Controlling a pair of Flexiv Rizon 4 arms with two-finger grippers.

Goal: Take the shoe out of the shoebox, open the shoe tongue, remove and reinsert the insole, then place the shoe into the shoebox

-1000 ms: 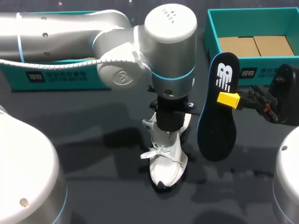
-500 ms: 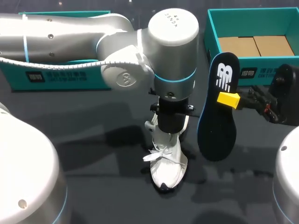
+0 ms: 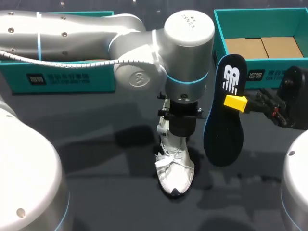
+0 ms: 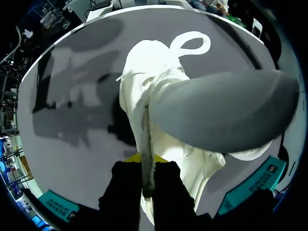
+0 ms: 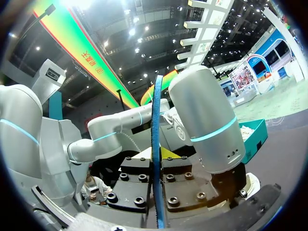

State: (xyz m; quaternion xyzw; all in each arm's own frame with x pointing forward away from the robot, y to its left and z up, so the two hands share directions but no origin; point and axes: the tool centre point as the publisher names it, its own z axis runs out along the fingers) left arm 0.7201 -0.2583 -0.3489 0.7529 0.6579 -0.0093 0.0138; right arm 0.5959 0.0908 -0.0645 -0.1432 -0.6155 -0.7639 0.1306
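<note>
The white shoe (image 3: pixel 174 168) stands on the dark table, toe toward the front. My left arm's wrist (image 3: pixel 188 48) hangs right over its heel end and hides the fingers from the head view. In the left wrist view my left gripper (image 4: pixel 147 162) is shut on a thin upright strip of the shoe's upper (image 4: pixel 146 139), seemingly the tongue. A broad grey shape (image 4: pixel 221 110) spreads from that strip and hides the shoe's opening. My right gripper (image 3: pixel 236 102) is shut on the dark insole (image 3: pixel 222 134), held upright beside the shoe. It shows edge-on as a blue strip (image 5: pixel 156 120).
The open teal shoebox (image 3: pixel 217 33) with cardboard inside stands at the back right. A second teal shoebox stands at the back left, partly under my left arm. My right arm's black body (image 3: pixel 293 96) sits at the right edge.
My left arm has shifted right, taking the shoe along; the shoe now stands straighter and slightly further right. The right gripper and the insole have stayed put.
</note>
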